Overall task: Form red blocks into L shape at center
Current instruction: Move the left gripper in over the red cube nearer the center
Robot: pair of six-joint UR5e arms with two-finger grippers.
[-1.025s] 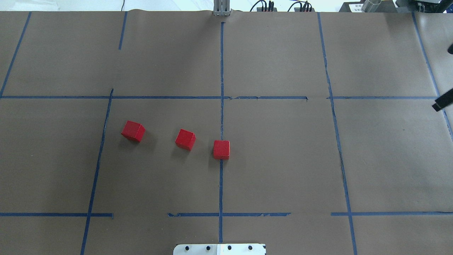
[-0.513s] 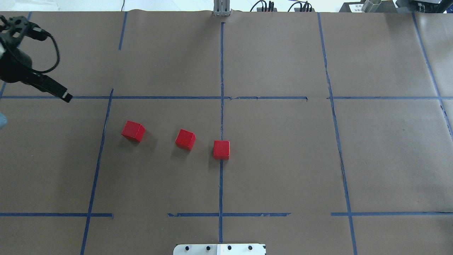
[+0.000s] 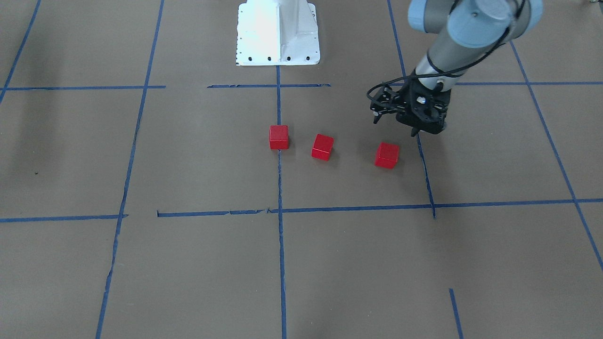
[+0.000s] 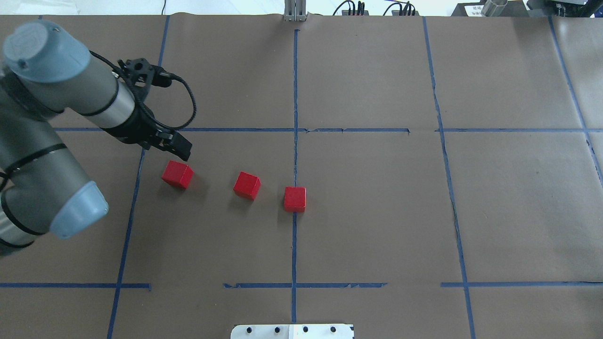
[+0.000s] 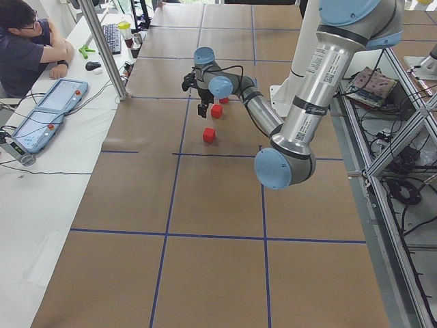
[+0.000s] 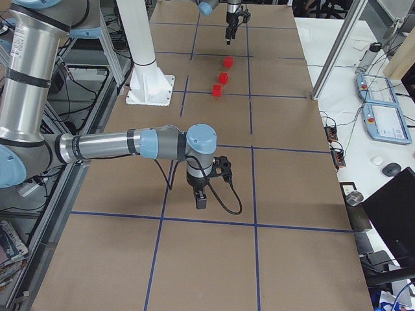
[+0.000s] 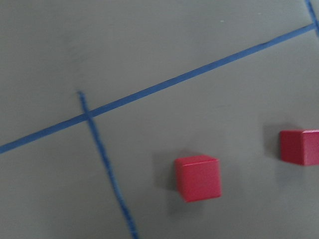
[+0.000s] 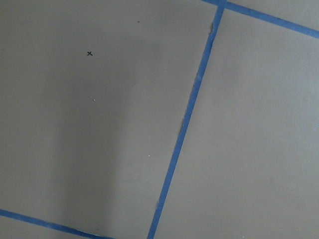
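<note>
Three red blocks lie apart in a loose row on the brown paper: the left one (image 4: 177, 174), the middle one (image 4: 247, 185), and the right one (image 4: 295, 198) on the centre tape line. In the front view they are the right (image 3: 387, 155), middle (image 3: 322, 147) and left (image 3: 279, 137) blocks. My left gripper (image 4: 183, 150) hovers just beyond the left block, fingers apart, holding nothing. The left wrist view shows that block (image 7: 197, 178) and the middle one (image 7: 300, 147). My right gripper (image 6: 201, 202) shows only in the right side view, far from the blocks; it is empty, but I cannot tell whether it is open or closed.
Blue tape lines (image 4: 295, 117) divide the paper into grid squares. The white robot base plate (image 4: 292, 331) sits at the near table edge. An operator (image 5: 27, 48) sits at a side bench with pendants, beside a metal post (image 5: 109, 55).
My left arm has swung in from the left edge to just beyond the left block. The right gripper tip seen at the right edge 1 s ago has left the overhead view. Blocks unmoved.
</note>
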